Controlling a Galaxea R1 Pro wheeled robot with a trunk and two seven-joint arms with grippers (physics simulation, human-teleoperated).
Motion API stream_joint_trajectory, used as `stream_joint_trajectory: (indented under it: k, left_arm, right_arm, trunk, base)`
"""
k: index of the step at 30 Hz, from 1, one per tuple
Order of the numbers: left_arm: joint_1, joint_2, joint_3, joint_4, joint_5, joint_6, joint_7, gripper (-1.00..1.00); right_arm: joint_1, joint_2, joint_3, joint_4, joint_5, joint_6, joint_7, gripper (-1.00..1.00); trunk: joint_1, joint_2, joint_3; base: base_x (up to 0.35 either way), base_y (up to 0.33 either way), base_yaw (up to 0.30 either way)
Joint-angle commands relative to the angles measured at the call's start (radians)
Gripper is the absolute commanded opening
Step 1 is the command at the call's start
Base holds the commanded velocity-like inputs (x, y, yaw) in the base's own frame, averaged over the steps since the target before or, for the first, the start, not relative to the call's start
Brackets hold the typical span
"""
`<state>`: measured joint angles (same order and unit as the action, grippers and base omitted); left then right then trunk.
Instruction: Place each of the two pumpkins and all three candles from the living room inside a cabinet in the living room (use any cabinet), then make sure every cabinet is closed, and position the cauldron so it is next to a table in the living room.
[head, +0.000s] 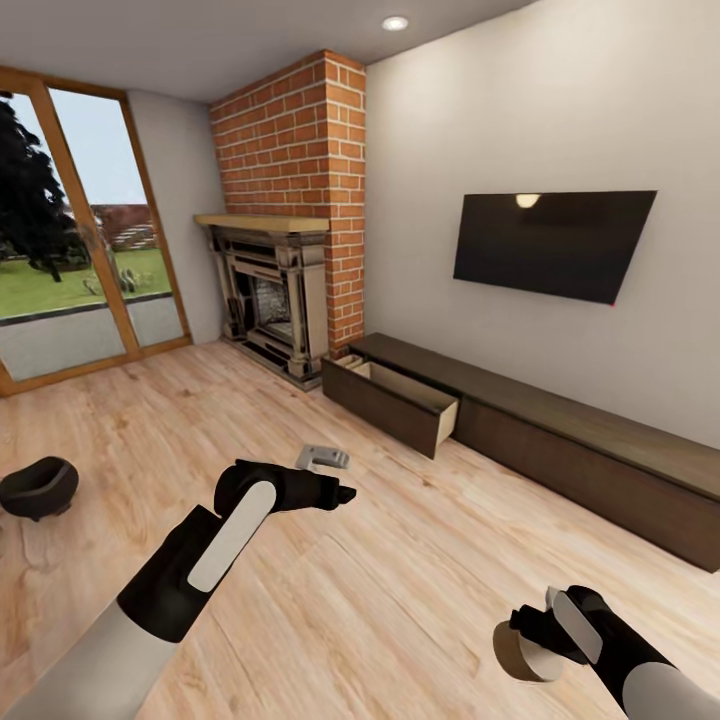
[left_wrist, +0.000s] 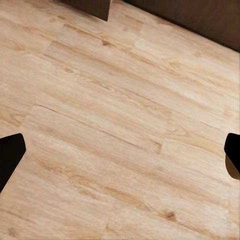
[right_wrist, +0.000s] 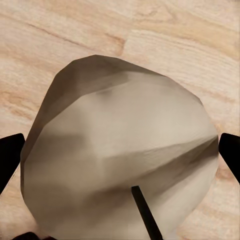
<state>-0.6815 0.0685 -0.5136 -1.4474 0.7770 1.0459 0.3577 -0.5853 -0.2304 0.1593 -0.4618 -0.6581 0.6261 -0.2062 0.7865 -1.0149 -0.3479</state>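
Dark brown wood is running along the wall under the TV (head: 553, 243): the cabinet (head: 600, 440), with one drawer (head: 395, 400) standing pulled out near the fireplace (head: 270, 300) and showing its pale inside. On the plank floor to the far left the cauldron (head: 38, 487) is sitting, well apart from the cabinet. The left gripper (head: 335, 490) is hanging spread and empty over bare floor. The right gripper (head: 535, 640) is clasping a beige candle (right_wrist: 120, 160), wick visible. Judging by this, the carry-to-cabinet step is underway; next the robot needs to approach the drawer and lower the candle in.
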Motion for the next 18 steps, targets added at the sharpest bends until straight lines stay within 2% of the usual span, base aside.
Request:
stream_joint_trajectory:
  k: [1,10,18]
  left_arm:
    - [-0.001,0.001,-0.002,-0.002,0.010,0.001,0.010,1.00]
    - [-0.001,0.001,-0.002,-0.001,0.010,0.001,0.010,1.00]
    - [-0.001,0.001,-0.002,0.001,0.010,0.001,0.010,1.00]
  right_arm:
    - [-0.001,-0.001,0.008,-0.002,-0.010,0.003,-0.008,-1.00]
    - [-0.001,0.000,0.009,-0.004,-0.009,0.003,-0.009,-1.00]
    - [-0.001,0.000,0.009,-0.005,-0.009,0.003,-0.009,-1.00]
  trunk:
    - [0.001,-0.001,-0.001]
    - [0.001,-0.001,-0.001]
    - [0.001,-0.001,-0.001]
  base:
    - [0.337,0.056,0.000]
    - [0.337,0.081,0.000]
    - [0.316,0.161,0.000]
